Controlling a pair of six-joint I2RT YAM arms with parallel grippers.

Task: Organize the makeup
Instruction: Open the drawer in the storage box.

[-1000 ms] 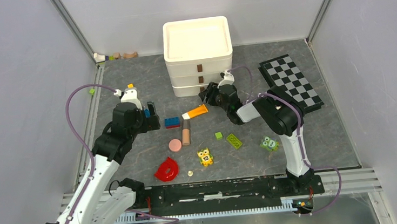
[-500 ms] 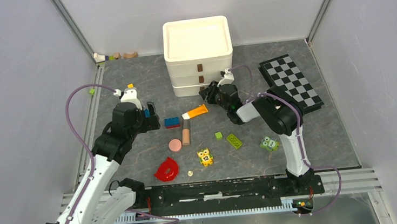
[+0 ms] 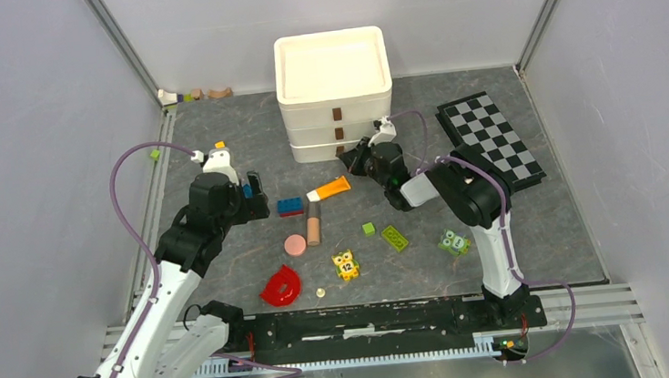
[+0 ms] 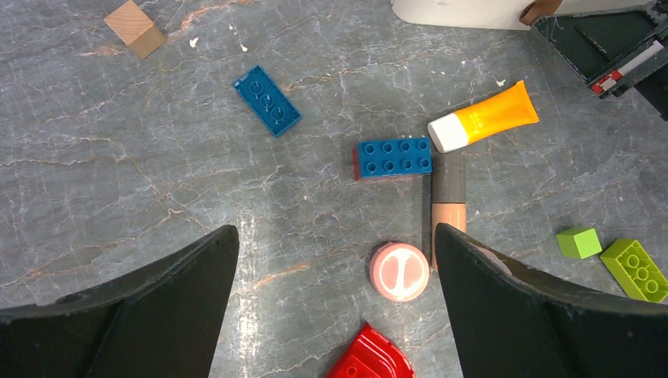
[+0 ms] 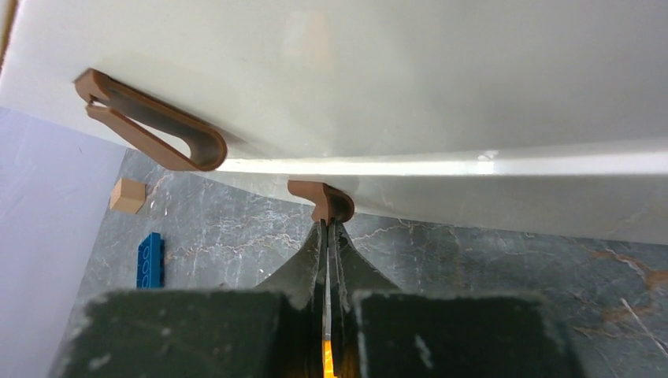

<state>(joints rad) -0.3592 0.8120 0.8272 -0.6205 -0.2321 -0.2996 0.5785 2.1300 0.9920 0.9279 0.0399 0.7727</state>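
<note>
The makeup lies on the grey floor. An orange tube with a white cap is there, with a beige stick and a round pink disc below it. My left gripper hovers open above the floor, the pink disc just inside its right finger. My right gripper is at the foot of the white drawer unit. It is shut on the brown pull tab of the lowest drawer.
Blue bricks, green bricks, owl blocks and a red half-ring lie scattered. A checkerboard lies right of the drawers. Another brown tab sits higher up on the unit.
My right gripper's jaws have closed from part open onto the lowest drawer's tab. The left arm and the makeup have not moved.
</note>
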